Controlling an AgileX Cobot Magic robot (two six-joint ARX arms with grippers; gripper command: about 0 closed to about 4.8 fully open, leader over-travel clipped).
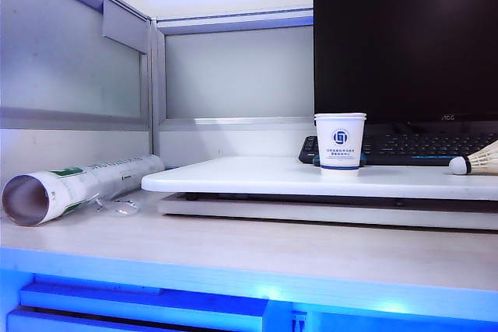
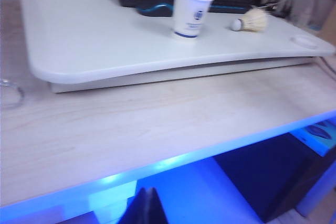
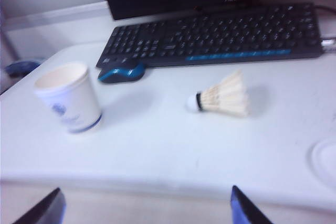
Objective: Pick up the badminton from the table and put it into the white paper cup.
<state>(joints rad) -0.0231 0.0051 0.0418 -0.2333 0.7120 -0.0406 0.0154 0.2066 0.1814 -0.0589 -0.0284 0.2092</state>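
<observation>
Feathered badminton lying on smooth white table, paper cup upright, right end effector wide open, empty, left end effector unclear.

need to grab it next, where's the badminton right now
The badminton lies on its side at the exterior view's right edge, on the table, right of the white paper cup, before the keyboard.

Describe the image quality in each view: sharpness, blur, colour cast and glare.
Exterior view: sharp; blue glow under the desk edge; the white paper cup reads clearly, the badminton is cut by the frame edge. Left wrist view: soft, with a blue-violet cast; only a dark tip of the left pincer shows. Right wrist view: blurred throughout; the right pincer stands open, its fingertips smeared.
</observation>
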